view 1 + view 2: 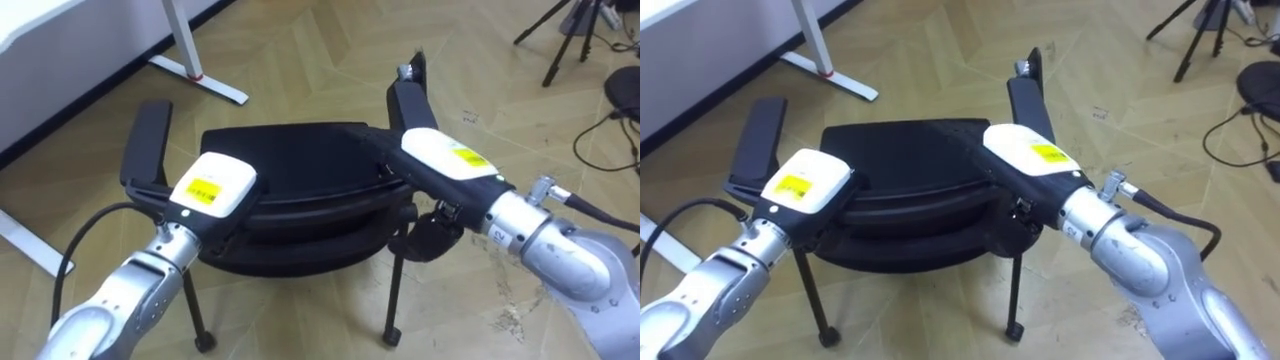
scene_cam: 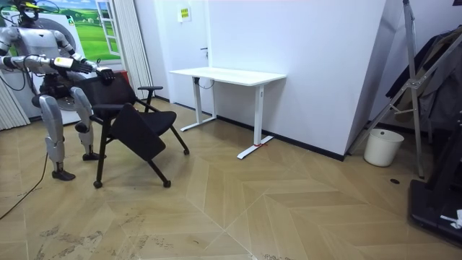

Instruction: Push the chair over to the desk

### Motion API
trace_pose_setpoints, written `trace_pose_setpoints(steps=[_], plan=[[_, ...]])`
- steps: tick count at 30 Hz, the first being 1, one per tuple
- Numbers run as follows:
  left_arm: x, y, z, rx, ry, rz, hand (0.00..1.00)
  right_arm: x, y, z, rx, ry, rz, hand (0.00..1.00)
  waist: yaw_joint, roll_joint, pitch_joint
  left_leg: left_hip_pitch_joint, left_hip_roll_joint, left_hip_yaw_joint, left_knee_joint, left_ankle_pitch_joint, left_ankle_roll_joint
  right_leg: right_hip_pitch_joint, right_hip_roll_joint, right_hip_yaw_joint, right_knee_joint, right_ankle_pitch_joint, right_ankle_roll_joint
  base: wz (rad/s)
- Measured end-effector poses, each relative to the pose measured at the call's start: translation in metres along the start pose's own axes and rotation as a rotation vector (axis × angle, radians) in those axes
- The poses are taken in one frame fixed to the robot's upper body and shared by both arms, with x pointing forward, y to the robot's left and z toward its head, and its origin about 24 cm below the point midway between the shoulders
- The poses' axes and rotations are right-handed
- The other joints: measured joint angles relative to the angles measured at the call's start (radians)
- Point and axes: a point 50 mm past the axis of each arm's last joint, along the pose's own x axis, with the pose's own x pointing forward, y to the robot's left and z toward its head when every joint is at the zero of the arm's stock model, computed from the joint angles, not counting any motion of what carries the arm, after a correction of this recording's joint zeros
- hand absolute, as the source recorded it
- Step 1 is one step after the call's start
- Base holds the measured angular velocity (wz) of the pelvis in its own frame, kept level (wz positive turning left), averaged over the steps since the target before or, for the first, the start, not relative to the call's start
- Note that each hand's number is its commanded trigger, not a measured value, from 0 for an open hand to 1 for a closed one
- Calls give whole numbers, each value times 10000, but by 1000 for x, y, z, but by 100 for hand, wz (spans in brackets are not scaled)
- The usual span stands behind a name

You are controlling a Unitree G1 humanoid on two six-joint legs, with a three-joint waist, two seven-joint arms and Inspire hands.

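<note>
Both hands are at the top of the chair back. The left hand [image 1: 212, 188] is at its left end, the right hand [image 1: 445, 155] at its right end. Fingers are black against black frame, so I can't tell if the left hand's are curled round it or just pressing flat, but the right hand is still open.

The chair [image 1: 300, 160] is directly in front of the robot, back towards it and seat facing away. The top edge runs left to right between the hands, so the push goes straight ahead, square to that edge. Both hands look about equally near, so there's no obvious lead arm. The left armrest [image 1: 148, 140] and right armrest [image 1: 408, 95] point away, just outside each hand.

Room to move: bare wood floor [image 1: 300, 50] ahead of the seat. The desk [image 1: 60, 30] sits ahead-left and its foot [image 1: 200, 78] juts towards the path, probably the first thing to clip. The tripod [image 1: 570, 30] is ahead-right, well apart. I'd drift slightly right.
</note>
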Motion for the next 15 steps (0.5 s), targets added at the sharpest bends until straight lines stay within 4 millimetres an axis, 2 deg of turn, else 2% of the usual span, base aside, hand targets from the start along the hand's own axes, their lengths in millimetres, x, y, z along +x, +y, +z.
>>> trace_pose_setpoints(steps=[5, 11, 15], plan=[[0, 0, 1, 25, -36, 70, 100, 0, 10, -5, 56, 252, 374, 0, -1, 8, 0, 7, 0, -25, 1, 0, 0, 26, 0, -21, -5, 0, 0, 1], [0, 0, 1, 32, -66, 121, 100, -1, 13, -9, 122, 410, 475, 0, -1, 15, 4, -3, 0, -50, 4, 0, 0, 23, 1, -39, -2, 0, 0, 0], [1, 1, 3, 77, -183, 149, 100, 0, 20, -24, -285, 985, 576, 0, 11, 12, 4, -61, -1, -82, 26, 0, 0, -9, 3, -58, 4, 0, 0, 2]])
